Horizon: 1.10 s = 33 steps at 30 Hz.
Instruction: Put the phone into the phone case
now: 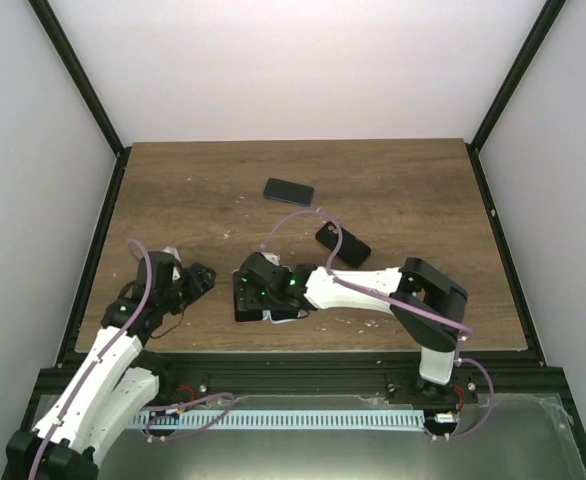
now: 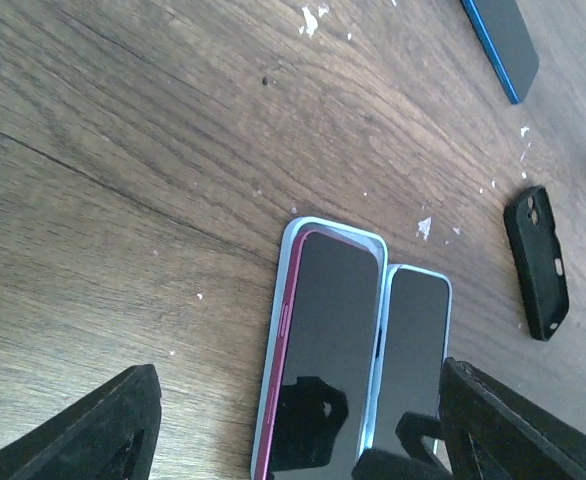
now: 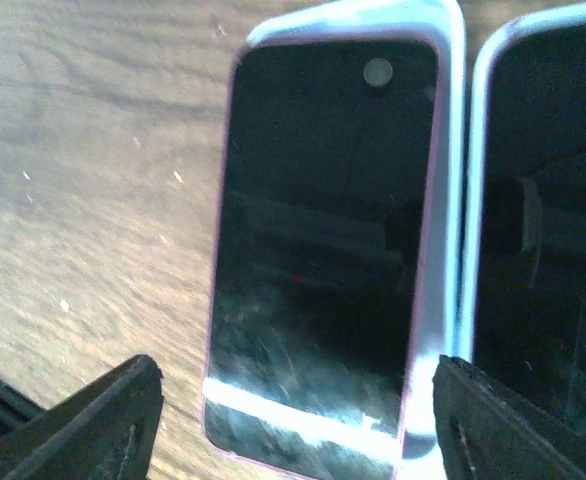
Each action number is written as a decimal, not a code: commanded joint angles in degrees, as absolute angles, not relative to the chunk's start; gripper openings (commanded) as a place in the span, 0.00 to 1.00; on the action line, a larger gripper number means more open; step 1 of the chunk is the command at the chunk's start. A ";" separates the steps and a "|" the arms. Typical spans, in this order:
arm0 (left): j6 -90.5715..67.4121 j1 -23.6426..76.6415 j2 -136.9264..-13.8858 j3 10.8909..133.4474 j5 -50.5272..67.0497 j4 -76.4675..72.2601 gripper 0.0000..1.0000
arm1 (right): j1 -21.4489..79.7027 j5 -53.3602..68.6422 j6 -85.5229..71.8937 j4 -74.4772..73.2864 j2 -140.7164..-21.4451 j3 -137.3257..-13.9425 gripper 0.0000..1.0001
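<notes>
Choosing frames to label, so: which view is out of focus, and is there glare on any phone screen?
Right wrist: soft, out of focus, with a bright glare band across the lower screen of the pink phone. Left wrist: sharper, the grain of the table crisp; that screen shows dark reflections, no glare. Top external: evenly lit, sharp, things small.

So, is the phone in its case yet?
Almost. The pink phone lies in the light-blue case, but one long edge looks proud of the rim. The right gripper hovers open over it, and the left gripper is open and empty. What's left is probably pressing that edge in.
</notes>
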<state>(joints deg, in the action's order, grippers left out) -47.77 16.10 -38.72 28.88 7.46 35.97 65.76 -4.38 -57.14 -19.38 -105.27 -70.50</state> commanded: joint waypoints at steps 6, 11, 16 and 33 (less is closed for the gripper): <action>-48.59 14.87 -43.03 26.28 14.30 29.08 0.76 | 66.00 4.78 -47.51 -20.21 -98.18 -60.90 0.53; -49.53 14.60 -45.41 24.11 16.09 25.92 0.74 | 67.06 8.52 -47.11 -17.85 -95.64 -55.74 0.44; -49.66 14.53 -47.02 23.38 17.56 23.91 0.72 | 67.06 9.28 -46.64 -17.58 -96.80 -54.62 0.44; -47.80 14.58 -54.90 24.12 26.46 25.39 0.66 | 61.85 0.39 -44.15 -13.18 -101.71 -53.19 0.44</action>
<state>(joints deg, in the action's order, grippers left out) -48.97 14.87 -53.76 23.75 22.81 24.97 64.42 5.67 -46.19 -15.03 -99.55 -54.26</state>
